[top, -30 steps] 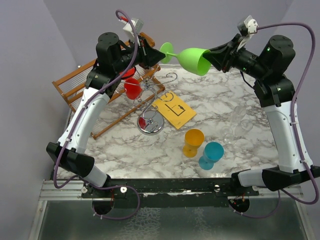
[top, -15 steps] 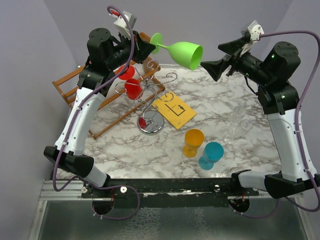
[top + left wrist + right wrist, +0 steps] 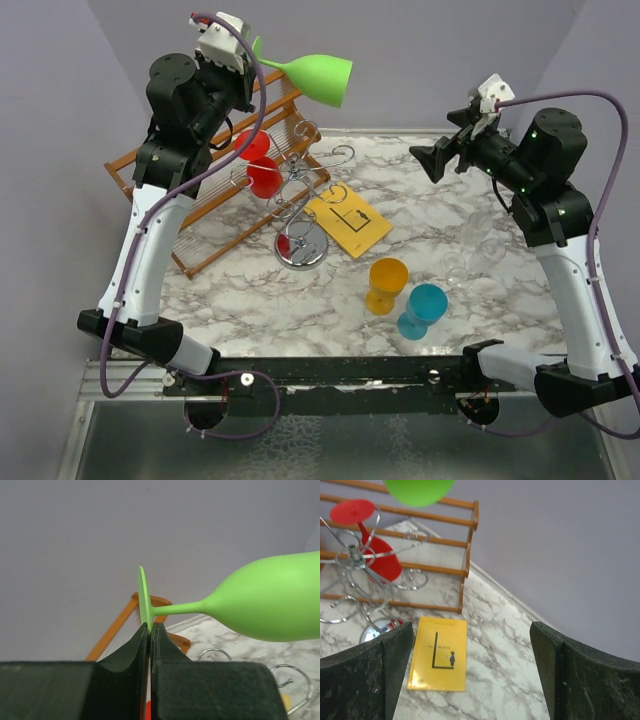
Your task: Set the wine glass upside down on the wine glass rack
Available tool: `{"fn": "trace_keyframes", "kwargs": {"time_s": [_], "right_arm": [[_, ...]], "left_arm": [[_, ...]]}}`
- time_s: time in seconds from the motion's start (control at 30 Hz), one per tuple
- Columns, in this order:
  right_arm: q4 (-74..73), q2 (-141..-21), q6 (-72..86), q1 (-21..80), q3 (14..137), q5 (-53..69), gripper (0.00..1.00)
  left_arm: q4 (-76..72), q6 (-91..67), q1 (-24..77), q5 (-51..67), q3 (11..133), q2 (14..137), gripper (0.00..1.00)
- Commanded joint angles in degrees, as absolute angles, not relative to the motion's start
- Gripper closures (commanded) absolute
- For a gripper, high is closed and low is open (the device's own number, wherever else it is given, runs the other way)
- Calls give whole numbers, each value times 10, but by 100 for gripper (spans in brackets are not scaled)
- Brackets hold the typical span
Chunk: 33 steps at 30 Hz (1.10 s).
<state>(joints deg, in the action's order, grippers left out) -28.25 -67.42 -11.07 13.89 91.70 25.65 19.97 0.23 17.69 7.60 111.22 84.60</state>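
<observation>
My left gripper [image 3: 252, 52] is shut on the flat foot of a green wine glass [image 3: 318, 76], which it holds high above the back left of the table. The glass lies roughly sideways, its bowl [image 3: 272, 600] pointing right and its foot [image 3: 143, 597] pinched between the jaws of the left gripper [image 3: 150, 628]. Below it stands the silver wire wine glass rack [image 3: 303, 200], with a red glass [image 3: 266, 180] hanging on it. My right gripper [image 3: 428, 160] hovers at the back right, open and empty. In the right wrist view the right gripper [image 3: 471, 636] looks down at the rack [image 3: 355, 560].
A brown wooden slatted rack [image 3: 165, 165] sits behind the wire rack. A yellow book [image 3: 348, 221] lies mid-table. An orange glass [image 3: 387, 283] and a teal glass [image 3: 425, 308] stand near the front. Clear glasses [image 3: 482, 243] stand at the right.
My right gripper opened, let go of the green bowl and drew back to the right. My left arm carried the glass up and to the left.
</observation>
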Motion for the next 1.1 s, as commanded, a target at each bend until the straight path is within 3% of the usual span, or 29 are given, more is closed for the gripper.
{"fn": "trace_keyframes", "kwargs": {"time_s": [0.0,0.43,1.07], "right_arm": [[-283,-664,-170,141,847,236,0],[-169,-624,-189,141,672,234,0],[-168,-596,-202,140,625,249,0]], "left_arm": [[179,131,176,-38,1126,834,100],[119,354,204,-188,1104,861,100],[101,537,281,-303,1096,944,100]]}}
